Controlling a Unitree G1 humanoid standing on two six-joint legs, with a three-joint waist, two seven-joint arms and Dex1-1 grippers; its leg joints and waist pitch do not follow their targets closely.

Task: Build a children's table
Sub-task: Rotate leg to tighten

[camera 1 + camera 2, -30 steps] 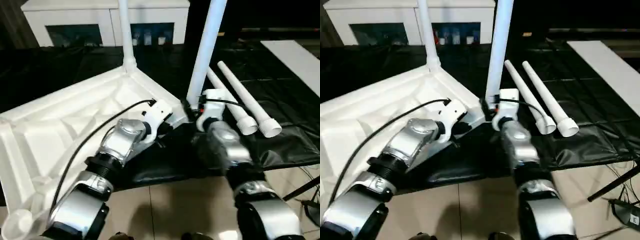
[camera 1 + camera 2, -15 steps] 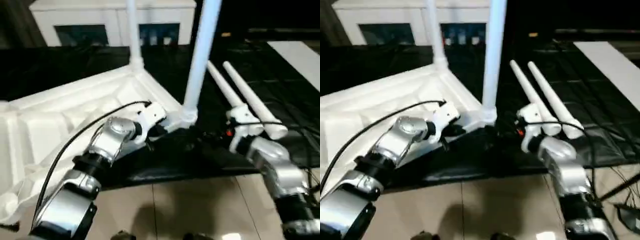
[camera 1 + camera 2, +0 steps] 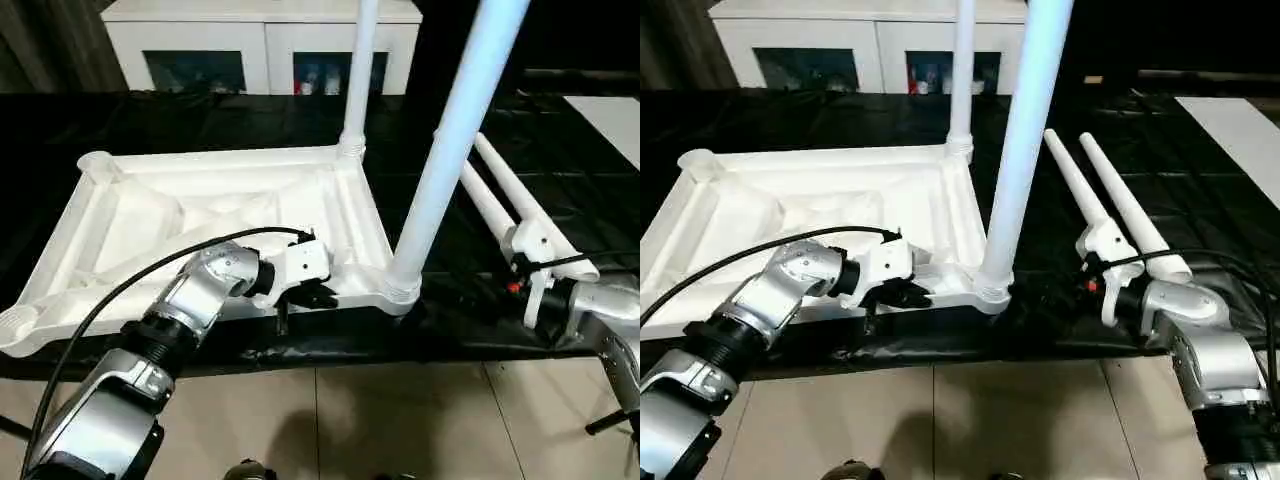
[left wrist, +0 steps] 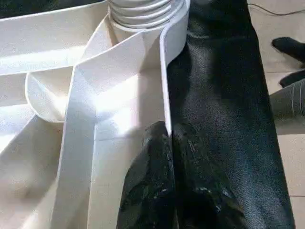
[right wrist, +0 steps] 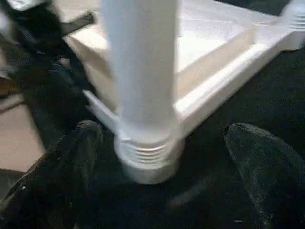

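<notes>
The left gripper (image 4: 169,143) has its two black fingers closed on the near rim of the upturned tabletop (image 3: 200,215), just beside the near right corner socket (image 4: 143,12). In the head views it sits at the table's front edge, left of the standing leg, a black cable arching back over its silver forearm.

The right gripper (image 5: 157,157) stands spread wide with nothing between its fingers (image 5: 257,167); it points at the base of the near leg (image 3: 450,150) from the right, apart from it. In the head views its white wrist housing (image 3: 1102,250) hovers over the black cloth (image 3: 200,120), close to the wide ends of the two loose legs (image 3: 1110,200).

The tabletop lies underside up on the cloth-covered surface, its ribbed bracing showing like a shallow tray. Two of its corner sockets hold legs: the near right one carries the leg rising out of the picture's top, ribbed collar seated in the socket, and the far right one holds a second upright leg (image 3: 358,70). The far left socket (image 3: 95,163) is open. The two loose legs lie side by side on the cloth to the right of the table. A white cabinet (image 3: 260,40) stands behind.
</notes>
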